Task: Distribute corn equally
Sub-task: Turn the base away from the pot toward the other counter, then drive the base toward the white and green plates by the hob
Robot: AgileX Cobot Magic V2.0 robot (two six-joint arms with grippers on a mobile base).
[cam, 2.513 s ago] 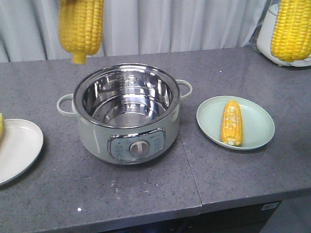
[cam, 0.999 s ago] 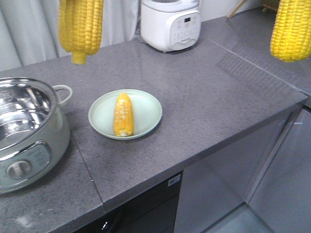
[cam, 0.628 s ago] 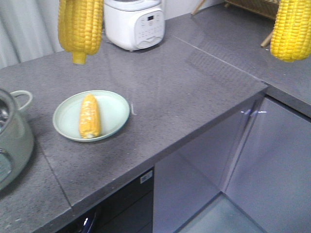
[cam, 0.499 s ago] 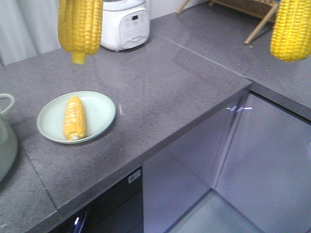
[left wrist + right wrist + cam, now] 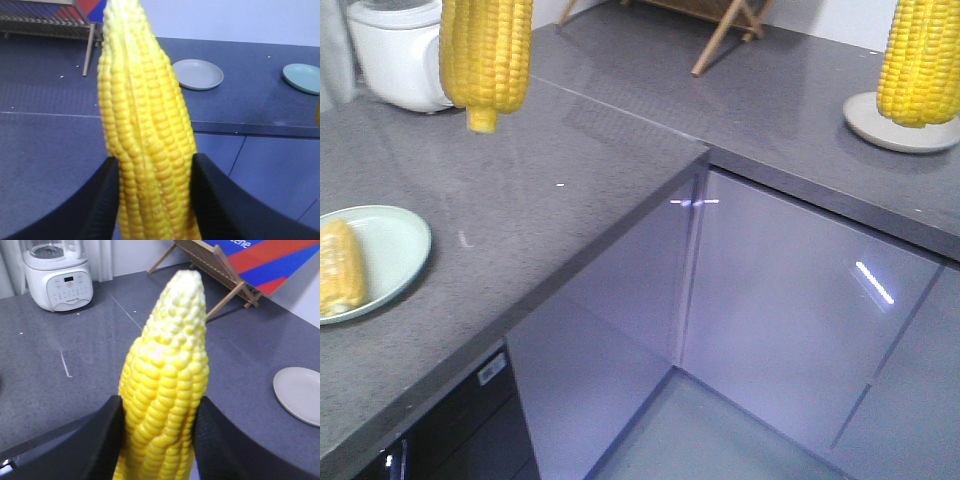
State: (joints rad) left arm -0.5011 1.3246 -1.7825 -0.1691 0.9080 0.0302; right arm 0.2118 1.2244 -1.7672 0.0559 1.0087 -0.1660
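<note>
Shifted far left since earlier, the green plate (image 5: 400, 245) holds 1 plated cob (image 5: 338, 268) on the grey countertop (image 5: 520, 200) beside glossy cabinets (image 5: 790, 300), while the left gripper (image 5: 155, 164) clamps the left cob (image 5: 145, 115) and the right gripper (image 5: 157, 407) clamps the right cob (image 5: 170, 355).

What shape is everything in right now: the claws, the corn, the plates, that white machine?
Left gripper: shut on the left cob.
Right gripper: shut on the right cob.
Third cob: lying on the near green plate, partly cut off by the frame edge.
White plate: empty, flat on the counter.
Far green plate: empty where visible.
Blender: upright; on or off cannot be told.
</note>
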